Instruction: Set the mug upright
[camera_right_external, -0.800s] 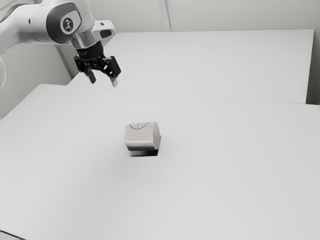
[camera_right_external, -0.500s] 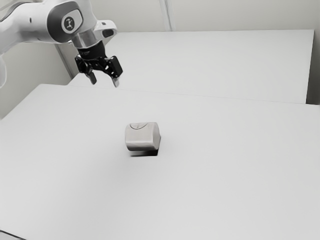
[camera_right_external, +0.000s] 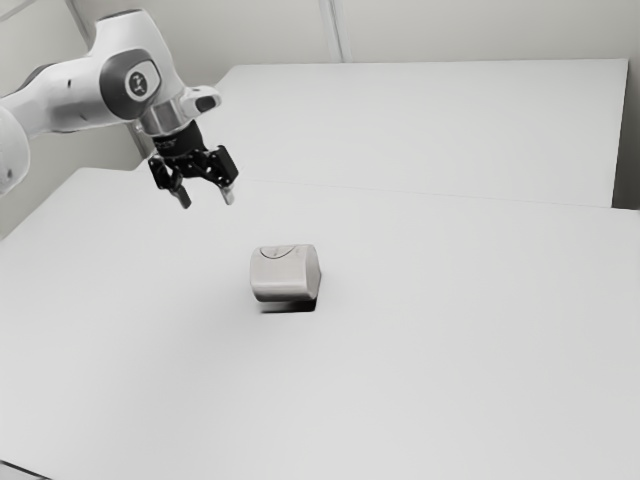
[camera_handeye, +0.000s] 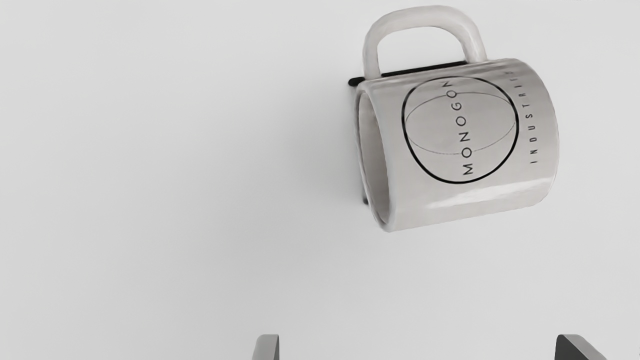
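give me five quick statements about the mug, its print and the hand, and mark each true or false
1. The mug lies on its side on the table. True.
2. The hand is open and clear of the mug. True.
3. The mug's opening faces straight up. False: the opening faces sideways.
4. MONOGON is printed inside a black circle. True.
5. The handle is on the mug's side nearest the hand. False: the handle is on the side away from it.
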